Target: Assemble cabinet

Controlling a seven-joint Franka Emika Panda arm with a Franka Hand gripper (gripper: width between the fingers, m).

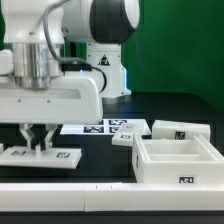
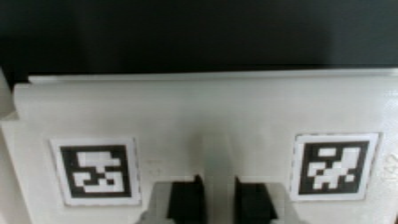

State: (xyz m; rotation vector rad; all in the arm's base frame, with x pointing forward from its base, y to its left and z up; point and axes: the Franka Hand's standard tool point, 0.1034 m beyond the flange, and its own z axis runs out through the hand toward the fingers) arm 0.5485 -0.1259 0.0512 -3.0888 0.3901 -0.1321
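Two fingers set low on a flat cabinet panel.

Exterior view: the gripper (image 1: 37,140) stands upright over the cabinet panel (image 1: 40,157), which lies on the dark table (image 1: 110,165) at that view's left; the open box (image 1: 172,176) and two small blocks (image 1: 125,140) sit well apart toward the right, with the marker board (image 1: 105,127) behind them. Wrist view: the fingers (image 2: 175,200) are close together at the raised grip in the cabinet panel's (image 2: 196,110) middle, pinching it. Two square black-and-white tags (image 2: 95,170) flank them.

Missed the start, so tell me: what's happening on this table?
The arm's gripper is down at a flat white tagged panel on the exterior view's left; it has gripped it. The open box, a block and a smaller piece lie apart to its right, not yet joined.
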